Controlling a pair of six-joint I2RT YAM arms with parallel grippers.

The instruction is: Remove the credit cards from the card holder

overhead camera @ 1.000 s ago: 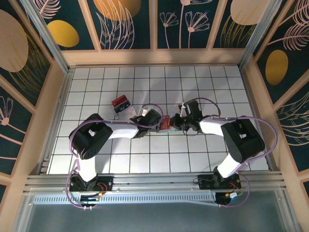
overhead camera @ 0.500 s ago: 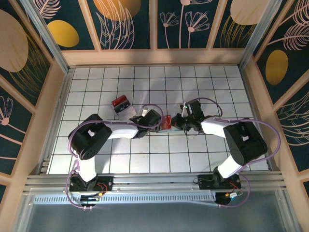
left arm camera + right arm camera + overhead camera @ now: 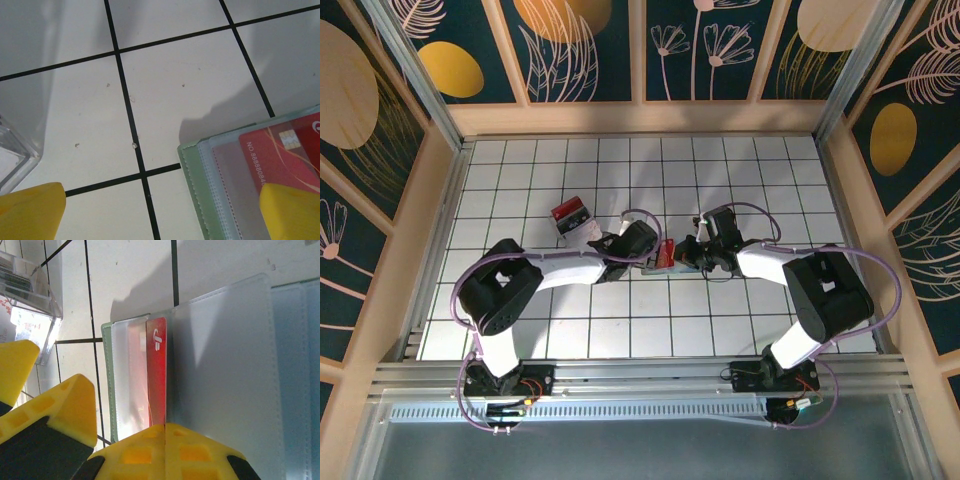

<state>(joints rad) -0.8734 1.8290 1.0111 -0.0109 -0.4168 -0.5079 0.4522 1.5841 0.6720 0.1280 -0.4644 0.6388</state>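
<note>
The card holder (image 3: 660,266) lies open on the tiles between my two grippers; its pale green edge (image 3: 192,192) and clear sleeves (image 3: 220,365) show up close. A red credit card (image 3: 156,370) lies flat among the sleeves, and my right gripper (image 3: 165,432) is shut on its near edge. In the left wrist view that credit card (image 3: 280,155) shows a chip and printed numbers. My left gripper (image 3: 160,212) is open, its right fingertip (image 3: 290,210) over the holder's corner and the other over bare tile. From above, the left gripper (image 3: 650,254) and right gripper (image 3: 686,257) face each other across the holder.
A clear box (image 3: 570,218) with red-and-white contents stands just left of the left gripper; its corner (image 3: 10,160) is close to the left fingertip. Wooden walls (image 3: 440,200) ring the white tiled table (image 3: 770,180).
The left arm has shifted a little, bringing its gripper slightly up and right against the holder. The right gripper stays shut in place.
</note>
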